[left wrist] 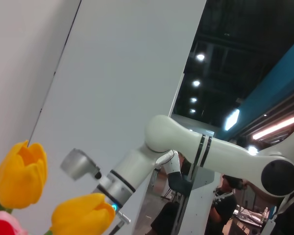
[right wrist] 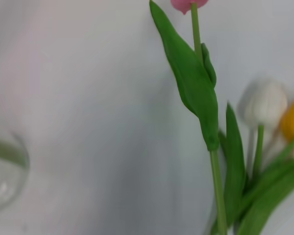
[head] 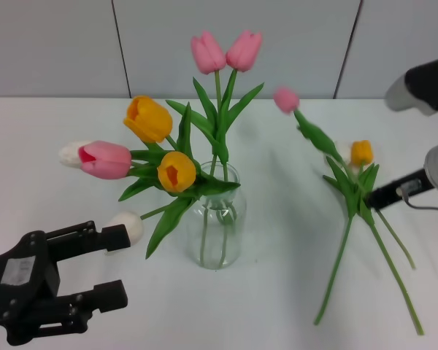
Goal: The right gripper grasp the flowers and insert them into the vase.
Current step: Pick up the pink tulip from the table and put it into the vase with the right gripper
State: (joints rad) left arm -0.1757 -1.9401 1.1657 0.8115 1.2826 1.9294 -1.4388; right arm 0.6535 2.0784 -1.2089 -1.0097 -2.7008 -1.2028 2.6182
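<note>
The flowers (head: 350, 182) are a bunch of slender tulips at the right of the table, with a pink bud (head: 285, 99) highest and an orange bud (head: 362, 153) lower. Their long stems slant down to the table's front. My right gripper (head: 371, 198) reaches in from the right edge and is shut on just the pink tulip's stem where the stems cross. The right wrist view shows the flowers (right wrist: 198, 88) close up, a white bud (right wrist: 265, 103) among them. The clear glass vase (head: 220, 219) stands at the centre, well to the left of the bunch. My left gripper (head: 106, 266) rests open at the front left.
The vase holds several other tulips: two pink (head: 226, 51) standing tall, yellow-orange ones (head: 149, 118) and a pink one (head: 104, 160) leaning left. A white bud (head: 128, 226) hangs close to my left fingers. A panelled wall (head: 58, 44) closes the table's far side.
</note>
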